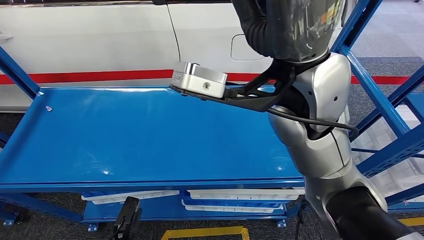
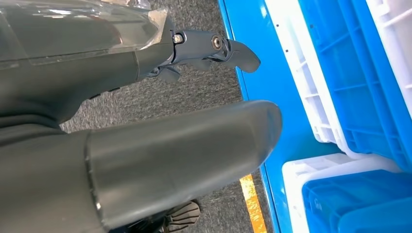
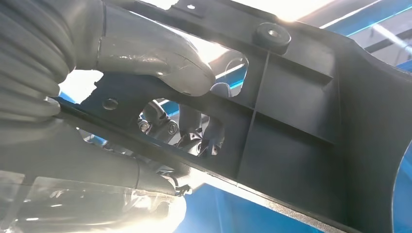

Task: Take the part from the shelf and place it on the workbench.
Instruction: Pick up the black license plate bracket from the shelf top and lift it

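Your right robot hand (image 3: 87, 58) is holding the part (image 3: 301, 145). In the right wrist view the grey thumb presses down on a bar of the black plastic piece. Darker fingers show through an opening behind it.

The part is a flat, ribbed black moulding with cut-outs, a round boss and small holes. Its far end is cut off by the picture's edge and glare washes out one side, so you cannot make out its full outline.

In the head view the right robot hand is up at the top edge. It is dark, wrapped in shiny film and partly cut off, raised above the back right of the blue shelf (image 1: 125, 135).

A silver block (image 1: 200, 80) on a black strut juts from that wrist over the blue shelf. There is a small marking on its side, too small to read.

Your left robot hand (image 2: 184, 155) hangs low in front of the blue shelf, its thumb and fingers apart and holding nothing.

Blue and white crates (image 2: 340, 82) sit on the level under the blue shelf. Behind the blue shelf is a white car body (image 1: 100, 40) with a red stripe (image 1: 100, 76).
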